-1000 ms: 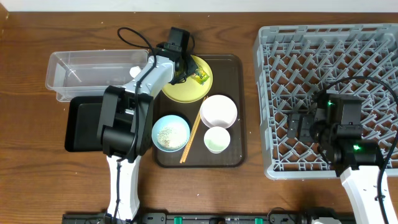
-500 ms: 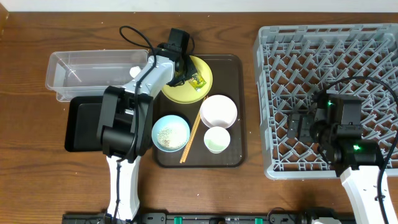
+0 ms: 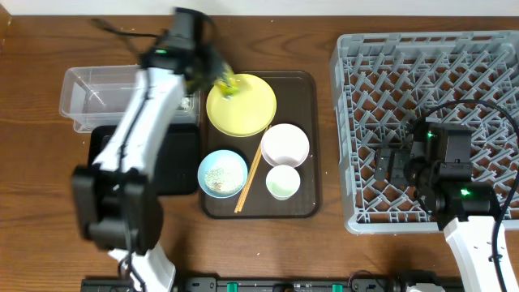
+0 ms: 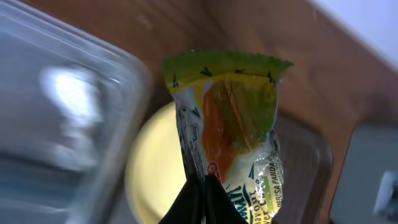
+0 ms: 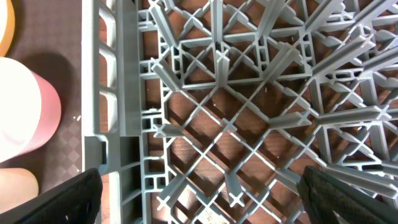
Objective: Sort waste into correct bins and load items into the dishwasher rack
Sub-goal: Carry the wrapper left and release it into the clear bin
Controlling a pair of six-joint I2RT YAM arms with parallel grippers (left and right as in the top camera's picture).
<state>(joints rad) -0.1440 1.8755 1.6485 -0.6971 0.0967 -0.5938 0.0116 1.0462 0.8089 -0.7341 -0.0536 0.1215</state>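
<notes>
My left gripper (image 3: 214, 75) is shut on the green-and-yellow wrapper (image 3: 227, 85) and holds it in the air between the clear tub (image 3: 97, 99) and the yellow plate (image 3: 243, 105). In the left wrist view the fingertips (image 4: 204, 186) pinch the wrapper (image 4: 230, 118), with the tub (image 4: 50, 124) at the left and the plate (image 4: 152, 180) below. The black tray (image 3: 101, 158) lies in front of the tub, partly under the arm. My right gripper (image 3: 391, 166) is open and empty over the grey rack (image 3: 422, 73), whose lattice (image 5: 249, 93) fills the right wrist view (image 5: 199, 199).
The brown serving tray (image 3: 304, 89) holds the plate, a white bowl (image 3: 285, 144), a pale blue bowl (image 3: 222, 173) with rice, a small cup (image 3: 283, 182) and chopsticks (image 3: 253, 169). A blurred white patch (image 4: 68, 93) shows inside the tub.
My left gripper has lifted the wrapper off the yellow plate and swung left and back toward the clear tub. The right arm has not moved.
</notes>
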